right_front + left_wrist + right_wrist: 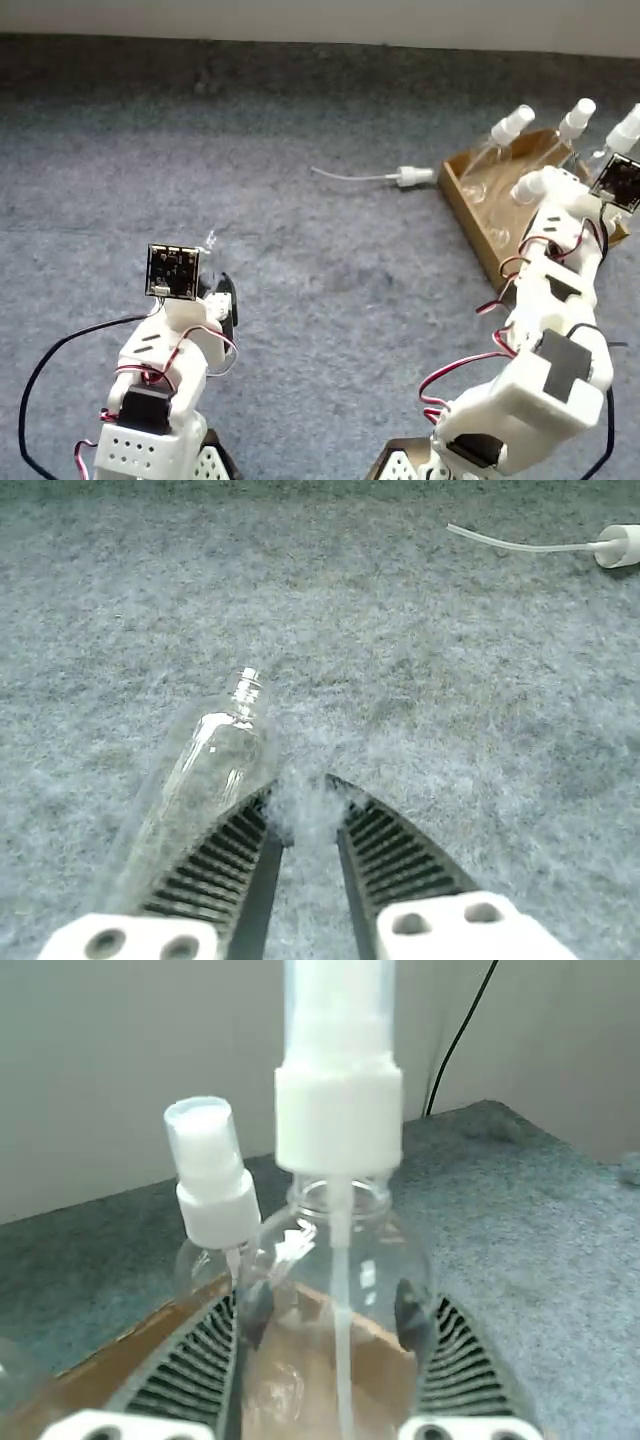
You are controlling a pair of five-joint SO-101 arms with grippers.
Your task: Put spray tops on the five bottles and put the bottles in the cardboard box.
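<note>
At cardboard box point(468, 208), capped bottle point(335, 1295) in right fingers point(190, 1380)

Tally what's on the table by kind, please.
Capped bottles, clear to see: 3
Uncapped bottle: 1
Loose spray top: 1
Cardboard box: 1
Total: 6
</note>
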